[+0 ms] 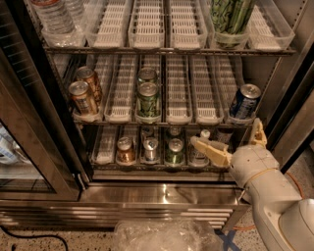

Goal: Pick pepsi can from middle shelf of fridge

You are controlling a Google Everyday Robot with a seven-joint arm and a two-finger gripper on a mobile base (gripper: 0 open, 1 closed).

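1. Fridge [147, 193]: the door [34, 147] stands open at 9 o'clock. Three wire shelves are visible.

2. Middle shelf [179, 88]: six white slotted lanes run side by side.
- The pepsi can [244, 102] stands upright at the front of the rightmost lane, at 3 o'clock in the view. It is alone in its lane.
- Two green cans [148, 98] stand one behind the other in the third lane from the left.
- Two copper-brown cans [82, 97] stand in the leftmost lane, at 9 o'clock.
- The remaining lanes carry nothing.

3. Gripper [224, 132]: it sits at 7 o'clock from the pepsi can, below the front edge of the middle shelf, in front of the lower shelf.
- The fingers [211, 149] are spread wide apart and grip nothing.
- One finger points toward 9 o'clock; the other points toward 12 o'clock, with its tip near the base of the pepsi can at 4 o'clock from it. No contact with the can is visible.

4. Lower shelf: small cans [150, 148] stand in a row at 6 o'clock.

5. Top shelf: water bottles [51, 14] stand at 11 o'clock.
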